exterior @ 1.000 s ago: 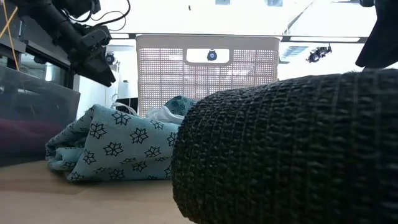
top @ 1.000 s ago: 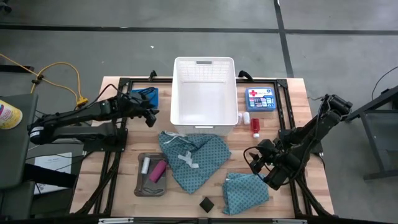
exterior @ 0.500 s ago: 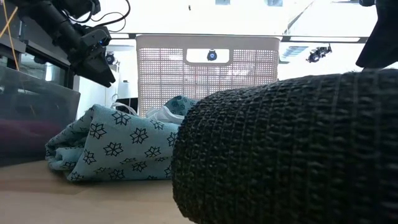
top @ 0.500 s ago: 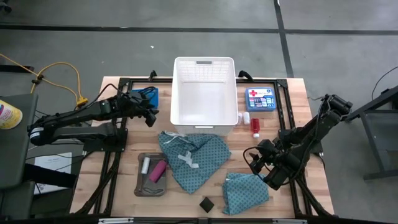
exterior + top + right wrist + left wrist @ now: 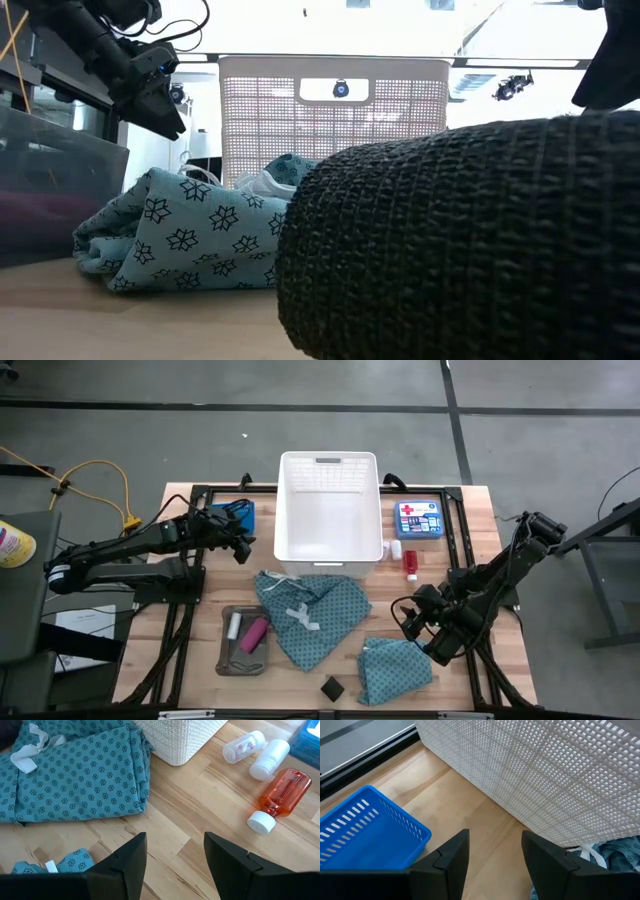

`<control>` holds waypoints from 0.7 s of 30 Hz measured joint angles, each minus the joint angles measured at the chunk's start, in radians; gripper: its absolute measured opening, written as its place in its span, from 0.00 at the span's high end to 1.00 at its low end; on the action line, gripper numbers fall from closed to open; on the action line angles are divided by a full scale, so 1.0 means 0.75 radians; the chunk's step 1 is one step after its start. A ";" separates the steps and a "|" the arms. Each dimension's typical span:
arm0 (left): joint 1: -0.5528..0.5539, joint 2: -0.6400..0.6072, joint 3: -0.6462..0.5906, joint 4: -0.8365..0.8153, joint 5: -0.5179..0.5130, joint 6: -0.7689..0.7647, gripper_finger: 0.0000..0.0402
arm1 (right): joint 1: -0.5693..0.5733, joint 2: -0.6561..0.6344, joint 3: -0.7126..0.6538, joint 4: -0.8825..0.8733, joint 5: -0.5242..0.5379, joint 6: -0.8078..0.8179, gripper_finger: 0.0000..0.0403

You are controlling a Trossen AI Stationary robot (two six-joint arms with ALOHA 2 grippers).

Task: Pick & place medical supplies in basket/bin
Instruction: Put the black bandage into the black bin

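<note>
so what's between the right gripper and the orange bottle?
Bare wood. In the right wrist view, only tabletop lies between the open right gripper and the orange bottle.

A dark woven roll [image 5: 460, 240] is filling the right foreground, lying on the tabletop [image 5: 120, 320]. Behind it, a teal patterned cloth [image 5: 180, 235] is lying before the white basket [image 5: 333, 115]. The left hand [image 5: 160, 100] is hanging above.

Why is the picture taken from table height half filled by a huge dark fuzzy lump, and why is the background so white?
In the low view, the black block sits right against the lens, so it looms large and hides much of the table; bright light behind the white basket washes out the room. In the high view, light is even, and the same block looks tiny.
</note>
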State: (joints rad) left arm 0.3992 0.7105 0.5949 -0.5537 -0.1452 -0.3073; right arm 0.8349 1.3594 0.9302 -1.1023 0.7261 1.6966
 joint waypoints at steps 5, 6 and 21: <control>0.000 0.000 0.000 0.000 0.013 -0.006 0.56 | 0.000 0.000 0.000 0.030 0.000 -0.017 0.54; 0.000 0.000 0.000 0.000 0.036 -0.006 0.56 | 0.000 0.000 0.000 0.052 0.000 -0.055 0.54; -0.002 0.000 0.000 0.001 0.112 0.006 0.56 | -0.044 0.011 0.000 0.661 -0.088 -0.959 0.54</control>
State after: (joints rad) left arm 0.3981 0.7107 0.5949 -0.5528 -0.0610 -0.3027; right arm 0.8020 1.3676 0.9302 -0.6064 0.6599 0.9776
